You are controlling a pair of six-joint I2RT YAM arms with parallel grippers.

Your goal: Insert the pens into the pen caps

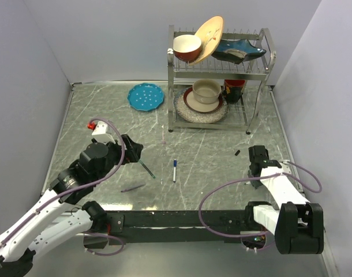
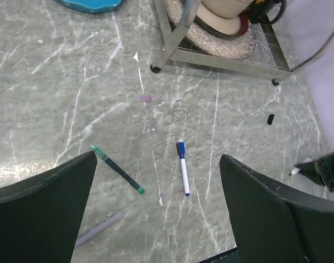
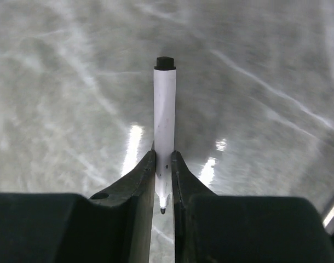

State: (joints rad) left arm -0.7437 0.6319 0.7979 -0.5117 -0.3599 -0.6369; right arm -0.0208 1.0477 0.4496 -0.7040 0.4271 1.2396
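A greyish pen (image 2: 98,229) lies half hidden behind a finger of the left gripper (image 2: 159,158), whose jaws stand wide apart, holding nothing. A small pinkish object (image 2: 141,98) is too blurred to identify. The right gripper (image 3: 163,159), at the right side of the table (image 1: 95,104), is clamped on a white pen (image 3: 165,109) with a black end. A green pen (image 2: 117,170) and a blue-ended pen (image 2: 182,167) lie apart mid-table. A black cap (image 2: 270,119) sits near the right gripper. A dish rack (image 1: 219,74) stands behind.
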